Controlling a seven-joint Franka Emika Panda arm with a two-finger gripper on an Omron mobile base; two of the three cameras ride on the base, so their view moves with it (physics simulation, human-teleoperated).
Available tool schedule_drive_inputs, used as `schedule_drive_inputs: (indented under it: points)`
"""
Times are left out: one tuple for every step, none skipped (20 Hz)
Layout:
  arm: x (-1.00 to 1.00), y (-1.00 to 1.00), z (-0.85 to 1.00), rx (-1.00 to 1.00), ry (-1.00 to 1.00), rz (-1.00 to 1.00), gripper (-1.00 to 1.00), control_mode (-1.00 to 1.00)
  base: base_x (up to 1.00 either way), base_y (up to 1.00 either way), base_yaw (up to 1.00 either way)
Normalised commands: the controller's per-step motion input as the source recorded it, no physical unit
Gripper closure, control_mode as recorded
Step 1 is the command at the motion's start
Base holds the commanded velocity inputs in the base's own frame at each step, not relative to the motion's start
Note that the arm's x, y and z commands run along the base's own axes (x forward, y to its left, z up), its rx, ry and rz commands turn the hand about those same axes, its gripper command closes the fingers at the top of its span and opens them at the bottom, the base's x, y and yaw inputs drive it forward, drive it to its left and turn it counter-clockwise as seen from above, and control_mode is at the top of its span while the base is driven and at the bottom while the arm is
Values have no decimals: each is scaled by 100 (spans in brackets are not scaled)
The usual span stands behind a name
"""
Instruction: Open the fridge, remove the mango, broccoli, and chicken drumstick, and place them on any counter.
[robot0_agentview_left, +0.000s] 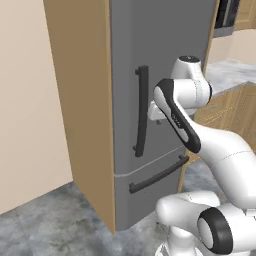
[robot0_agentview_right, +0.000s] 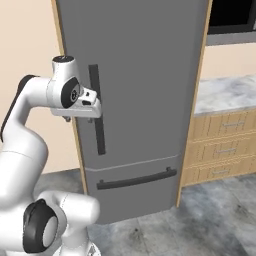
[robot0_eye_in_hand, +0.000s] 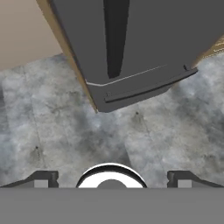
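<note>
The fridge (robot0_agentview_right: 140, 90) stands shut between tan wood side panels, its long black vertical handle (robot0_agentview_right: 97, 109) on the door's left part and the lower drawer (robot0_agentview_right: 135, 192) beneath. The gripper (robot0_agentview_right: 89, 104) hangs just beside that handle at mid-height, jaws spread wide and empty, probably to close around the bar. The counter (robot0_agentview_right: 225, 94) waits to the right.
</note>
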Motion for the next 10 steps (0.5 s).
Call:
schedule_drive_inputs:
  points:
    - [0, 0, 0, 0, 0, 0, -100, 100, 0, 66, -34]
    - [0, 0, 0, 0, 0, 0, -100, 100, 0, 59, -32]
    - [0, 0, 0, 0, 0, 0, -100, 100, 0, 59, -31]
    - [0, 0, 0, 0, 0, 0, -100, 100, 0, 60, -29]
    - [0, 0, 0, 0, 0, 0, -100, 100, 0, 53, -26]
    - [0, 32, 0, 0, -12, -19, -100, -100, 0, 0, 0]
    - [0, 16, 0, 0, -17, -12, -100, -100, 0, 0, 0]
    - [0, 4, 0, 0, -25, -6, -100, -100, 0, 0, 0]
    - [0, 0, 3, 2, -26, 0, -100, -100, 0, 0, 0]
    - [0, 0, 6, 7, -36, 0, -100, -100, 0, 0, 0]
